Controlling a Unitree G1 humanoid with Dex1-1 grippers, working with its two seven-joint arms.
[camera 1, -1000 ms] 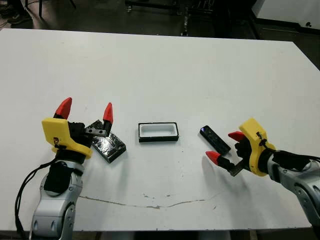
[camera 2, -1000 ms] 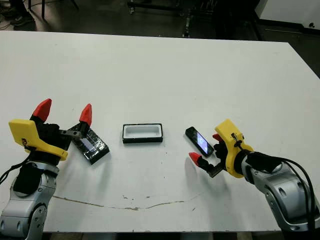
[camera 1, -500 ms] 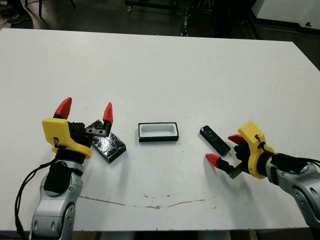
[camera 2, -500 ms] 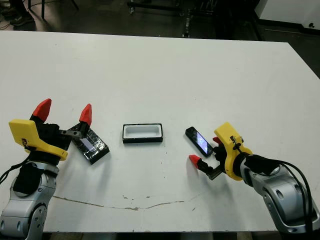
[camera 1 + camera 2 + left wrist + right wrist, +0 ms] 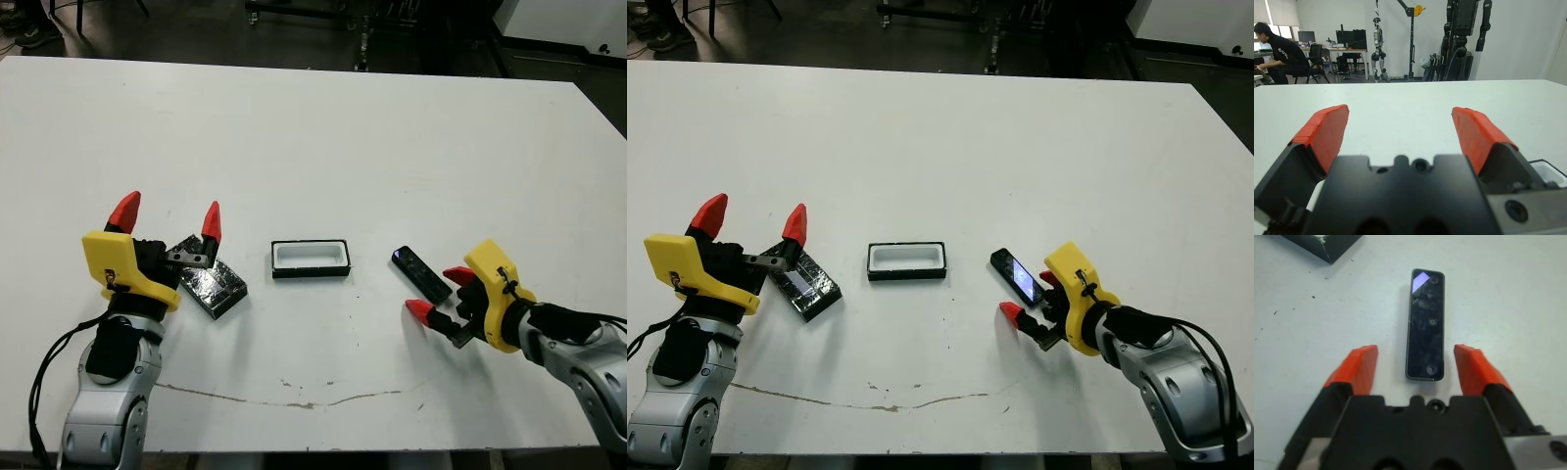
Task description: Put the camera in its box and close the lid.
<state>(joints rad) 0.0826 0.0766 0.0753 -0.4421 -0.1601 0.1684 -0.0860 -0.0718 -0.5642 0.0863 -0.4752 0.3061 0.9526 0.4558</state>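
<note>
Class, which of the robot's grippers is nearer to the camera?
Right. The right gripper is open beside the camera, not touching; the left gripper hangs far across the box.

The white table [image 5: 323,127] is taken up by the box [image 5: 311,258] mid-front, lid [image 5: 212,285] at 9 o'clock, camera [image 5: 421,273] at 3.

Lid [image 5: 213,287] partly hidden behind left gripper [image 5: 168,217] finger in head views. Box [image 5: 1322,244] cut off by edge in right wrist view, only corner showing; likewise box corner at edge in left wrist view. Right gripper [image 5: 434,293] upper fingertip overlapped camera [image 5: 421,273] end; contact unclear.
</note>
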